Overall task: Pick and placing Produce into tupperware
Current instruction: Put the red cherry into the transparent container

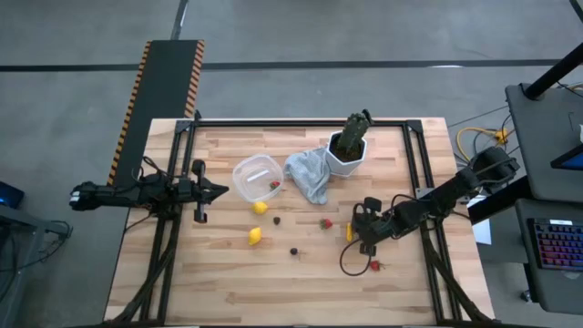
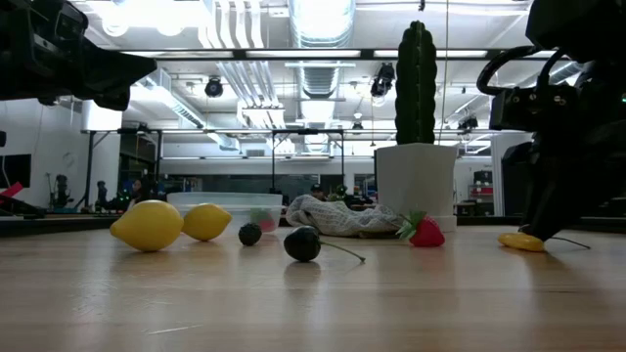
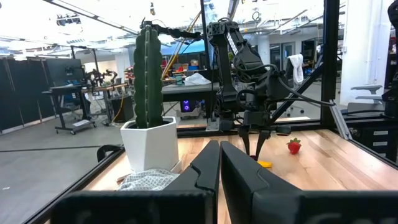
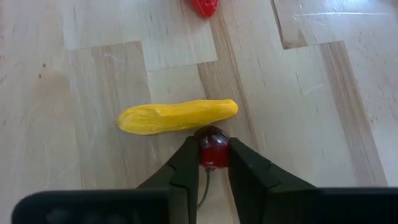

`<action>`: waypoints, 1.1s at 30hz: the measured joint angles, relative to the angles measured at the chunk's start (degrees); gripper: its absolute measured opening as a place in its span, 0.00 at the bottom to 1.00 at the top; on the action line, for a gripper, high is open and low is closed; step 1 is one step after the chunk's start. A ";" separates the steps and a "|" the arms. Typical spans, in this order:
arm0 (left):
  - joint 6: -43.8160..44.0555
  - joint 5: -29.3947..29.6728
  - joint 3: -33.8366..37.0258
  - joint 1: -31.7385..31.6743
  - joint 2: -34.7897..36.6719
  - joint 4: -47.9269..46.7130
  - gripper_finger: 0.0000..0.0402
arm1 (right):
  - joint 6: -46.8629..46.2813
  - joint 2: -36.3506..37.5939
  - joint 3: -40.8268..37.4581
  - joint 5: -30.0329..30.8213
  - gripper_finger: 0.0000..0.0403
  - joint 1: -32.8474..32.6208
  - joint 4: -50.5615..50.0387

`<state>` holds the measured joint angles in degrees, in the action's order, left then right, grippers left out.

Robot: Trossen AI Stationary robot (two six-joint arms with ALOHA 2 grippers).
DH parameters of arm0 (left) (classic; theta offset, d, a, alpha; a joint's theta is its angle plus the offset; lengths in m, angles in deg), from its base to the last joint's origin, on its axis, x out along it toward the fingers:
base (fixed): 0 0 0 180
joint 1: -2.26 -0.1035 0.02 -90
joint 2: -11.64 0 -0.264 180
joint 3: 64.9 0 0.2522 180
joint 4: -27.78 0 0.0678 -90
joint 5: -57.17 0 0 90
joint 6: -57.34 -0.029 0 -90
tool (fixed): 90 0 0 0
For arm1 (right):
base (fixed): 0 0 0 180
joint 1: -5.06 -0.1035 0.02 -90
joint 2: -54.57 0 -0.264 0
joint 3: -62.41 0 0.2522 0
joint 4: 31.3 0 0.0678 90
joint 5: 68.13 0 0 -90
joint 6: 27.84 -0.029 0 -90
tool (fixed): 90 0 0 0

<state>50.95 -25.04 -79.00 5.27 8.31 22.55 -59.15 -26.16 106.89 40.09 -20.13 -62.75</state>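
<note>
Cherry [image 4: 213,148] clenched in right claw [image 4: 212,163] — touching yellow piece [image 4: 177,116]; left claw [image 1: 219,190] shut, beside tupperware [image 1: 256,177].

two lemons [image 1: 260,208] [image 1: 255,237], three strawberries [image 1: 274,185] [image 1: 325,223] [image 1: 373,266] (one inside the tupperware [image 1: 256,178]) and two dark cherries [image 1: 278,219] [image 1: 294,251] are counted.

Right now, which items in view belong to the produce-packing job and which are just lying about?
Job: tupperware holding one strawberry; two lemons; yellow-orange piece; cherry gripped by right tool; loose strawberries and dark pieces.
Lying about: cactus pot; grey cloth; left tool waiting beside the tupperware.
</note>
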 joint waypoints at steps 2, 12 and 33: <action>0.00 0.00 0.00 0.00 0.00 0.00 0.00 | -0.02 0.00 0.00 0.00 0.15 -0.01 0.01; -0.02 -0.01 0.00 0.00 0.00 0.00 0.00 | 1.51 0.32 2.10 1.09 0.14 -0.02 -0.12; -0.02 -0.01 0.00 0.04 -0.17 0.00 0.00 | 21.02 -0.22 12.92 8.95 0.14 6.22 13.79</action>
<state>50.93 -25.05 -79.00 5.31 8.13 22.55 -38.13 -26.38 119.81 49.04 -13.91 -48.96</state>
